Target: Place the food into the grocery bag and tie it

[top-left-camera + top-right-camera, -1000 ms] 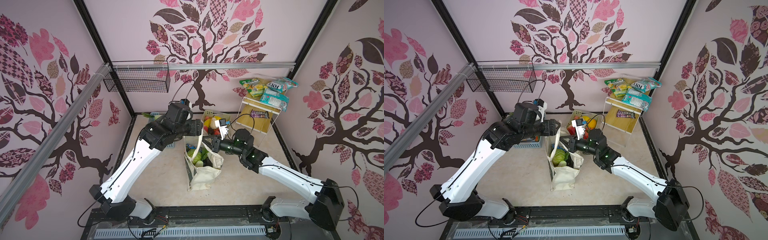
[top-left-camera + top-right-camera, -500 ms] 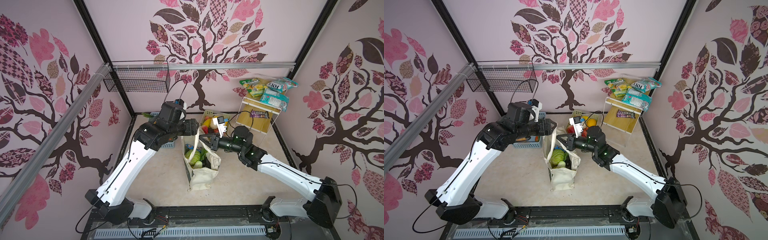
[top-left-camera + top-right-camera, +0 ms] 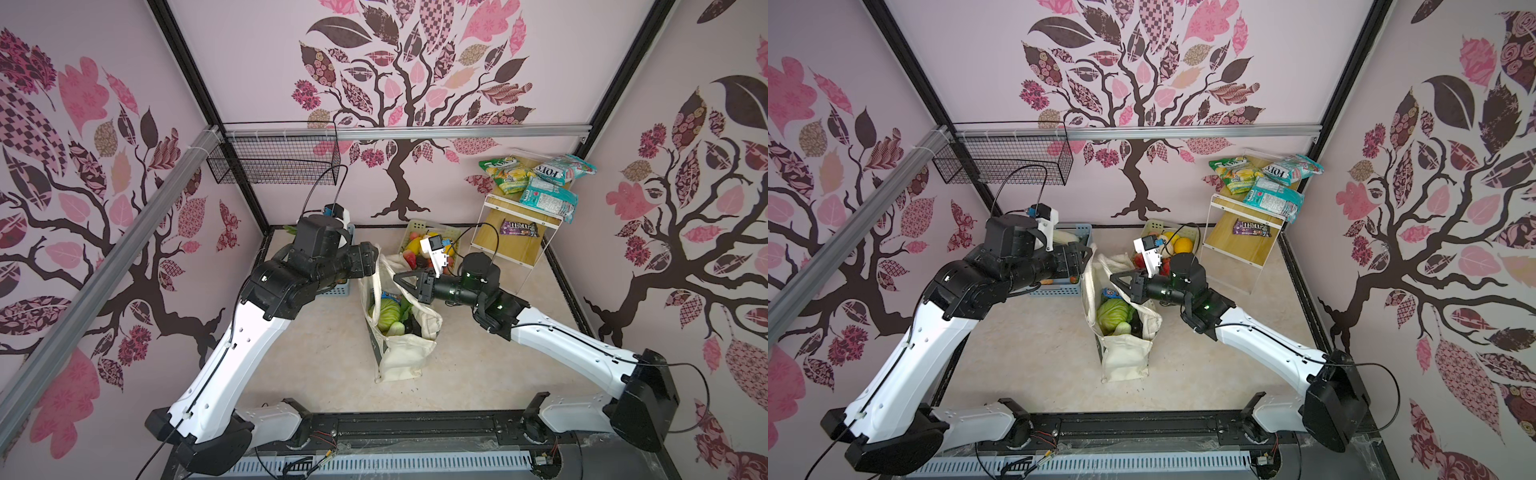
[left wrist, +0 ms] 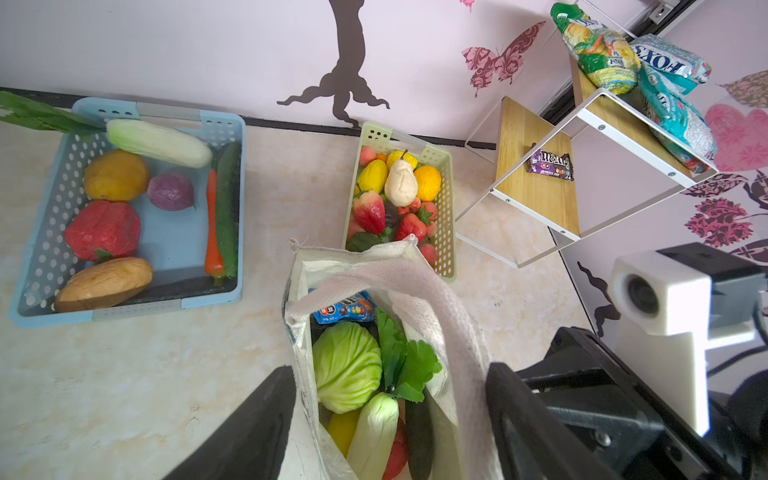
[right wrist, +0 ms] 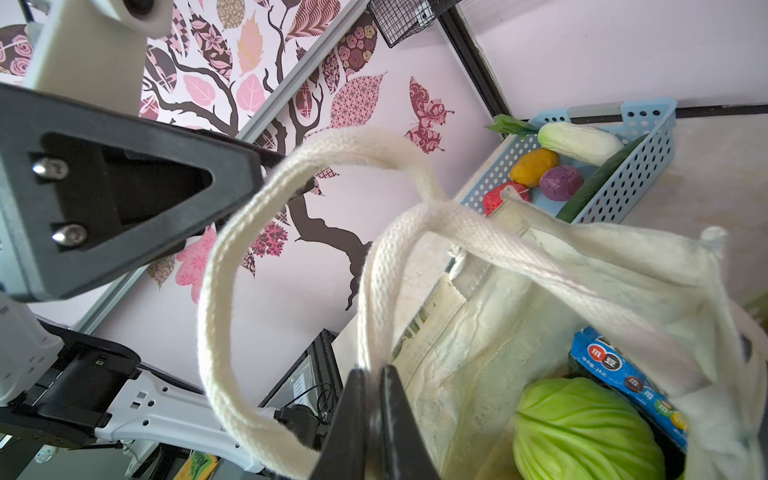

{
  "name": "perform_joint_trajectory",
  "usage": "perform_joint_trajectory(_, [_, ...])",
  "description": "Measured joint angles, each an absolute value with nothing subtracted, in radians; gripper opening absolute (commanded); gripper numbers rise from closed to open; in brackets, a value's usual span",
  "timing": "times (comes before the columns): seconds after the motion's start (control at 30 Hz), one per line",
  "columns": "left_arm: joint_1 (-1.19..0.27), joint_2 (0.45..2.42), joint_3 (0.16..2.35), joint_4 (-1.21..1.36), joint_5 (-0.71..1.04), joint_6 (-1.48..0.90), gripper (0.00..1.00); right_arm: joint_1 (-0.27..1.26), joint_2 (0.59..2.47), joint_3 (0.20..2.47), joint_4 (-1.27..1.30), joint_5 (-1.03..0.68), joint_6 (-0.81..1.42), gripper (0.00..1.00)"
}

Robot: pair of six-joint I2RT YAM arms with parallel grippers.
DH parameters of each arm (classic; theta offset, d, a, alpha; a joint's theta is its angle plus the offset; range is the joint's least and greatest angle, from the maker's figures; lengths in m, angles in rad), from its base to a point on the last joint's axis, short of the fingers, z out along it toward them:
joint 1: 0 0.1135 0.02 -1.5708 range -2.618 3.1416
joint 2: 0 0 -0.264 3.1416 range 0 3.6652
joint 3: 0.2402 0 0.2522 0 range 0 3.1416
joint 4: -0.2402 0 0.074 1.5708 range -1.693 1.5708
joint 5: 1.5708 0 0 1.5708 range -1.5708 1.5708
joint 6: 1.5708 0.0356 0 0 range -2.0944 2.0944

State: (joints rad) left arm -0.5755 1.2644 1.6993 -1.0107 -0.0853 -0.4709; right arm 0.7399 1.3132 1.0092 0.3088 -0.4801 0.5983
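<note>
One tote (image 3: 401,353) with two loop handles (image 5: 216,291), one cabbage (image 4: 347,365) and one blue M&M's packet (image 4: 343,309) inside. Two plastic baskets in the left wrist view: one blue basket (image 4: 50,249) at left, one pale-green basket (image 4: 446,232) mid-frame. In a top view, three candy bags (image 3: 505,174) and one brown M&M's packet (image 3: 519,227) upper right, one wire basket (image 3: 270,166) upper left.

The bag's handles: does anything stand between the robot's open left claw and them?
Nothing visible. The open left gripper straddles the grocery bag, a cream handle between its jaws in the left wrist view. The right gripper is shut on a handle loop.
</note>
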Motion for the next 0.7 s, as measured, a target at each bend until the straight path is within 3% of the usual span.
perform_joint_trajectory(0.43, [-0.576,1.397,1.700,-0.949,0.027,-0.473,0.77,0.751,1.312,1.009,0.309,-0.476,0.587,0.06])
perform_joint_trajectory(0.7, [-0.576,1.341,1.700,-0.958,0.010,-0.462,0.80,0.752,1.312,1.009,0.297,-0.471,0.568,0.06])
